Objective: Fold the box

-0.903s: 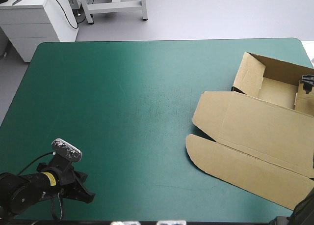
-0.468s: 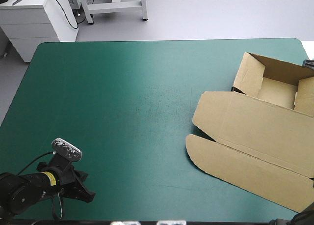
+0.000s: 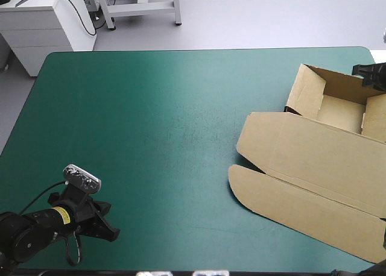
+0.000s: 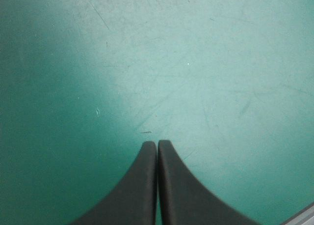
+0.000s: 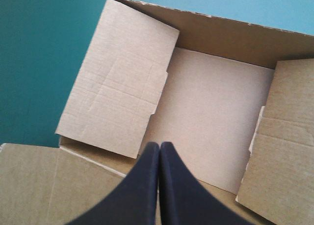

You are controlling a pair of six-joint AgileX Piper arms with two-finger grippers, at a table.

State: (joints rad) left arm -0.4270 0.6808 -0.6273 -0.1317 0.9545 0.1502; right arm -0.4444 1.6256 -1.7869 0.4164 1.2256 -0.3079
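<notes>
Brown box (image 3: 329, 128) with lid (image 3: 301, 167) flat at desk's (image 3: 151, 107) right edge, my right gripper (image 5: 159, 145) clenched above its open tray (image 5: 211, 112), my left gripper (image 4: 157, 144) clenched over teal-green cover (image 4: 196, 63) near front-left corner.

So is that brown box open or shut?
Open: the box is an empty tray with raised walls, its lid lying flat on the teal-green cover.

Brown box (image 3: 319, 137) is laid flat-bottomed at the right side of the table (image 3: 151, 119), partly assembled. An open tray (image 3: 341, 113) with raised walls is set near the far right corner. The lid (image 3: 301, 158) is spread flat toward the near edge, with a rounded flap (image 3: 283, 200) at its end.
</notes>
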